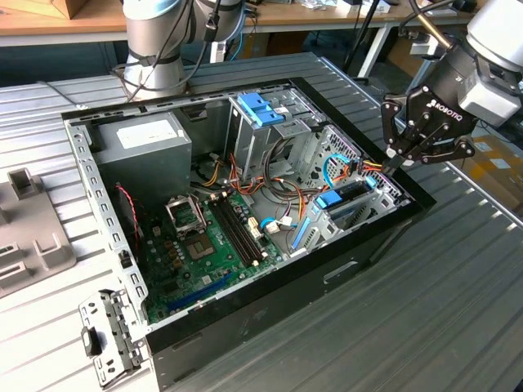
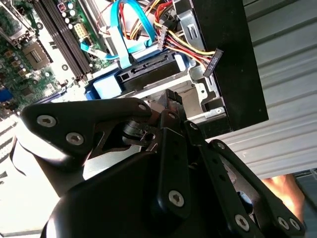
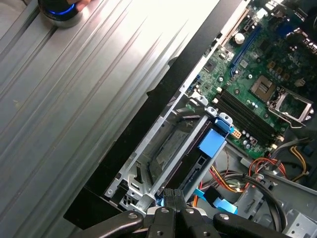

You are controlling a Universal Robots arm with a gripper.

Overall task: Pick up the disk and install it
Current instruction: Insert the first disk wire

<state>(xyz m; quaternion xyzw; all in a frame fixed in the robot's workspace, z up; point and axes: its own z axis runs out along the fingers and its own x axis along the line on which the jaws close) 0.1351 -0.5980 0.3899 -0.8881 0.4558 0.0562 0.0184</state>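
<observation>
The pincer (image 1: pixel 391 158) hangs at the front corner of the open computer case (image 1: pixel 245 322), its fingers clenched together and carrying nothing — in the first wrist view the fingertips (image 3: pixel 173 196) meet flat. Directly beneath it sits the drive bay (image 3: pixel 163 163), a metal frame against the case's black wall. The disk (image 1: pixel 347 196) already lies in that bay, its blue rail end (image 3: pixel 214 144) facing inward, so installation appears largely done. The closed tips look suited to pressing rather than gripping, though that is a judgement. Room is tight: bundled power cables (image 2: pixel 190 47) and a blue data cable (image 2: pixel 130 29) crowd the bay's inner side. Further off lie the motherboard (image 1: pixel 204 245) and the grey power supply (image 1: pixel 139 143). The ribbed tabletop (image 1: pixel 441 302) outside the case offers open space.
</observation>
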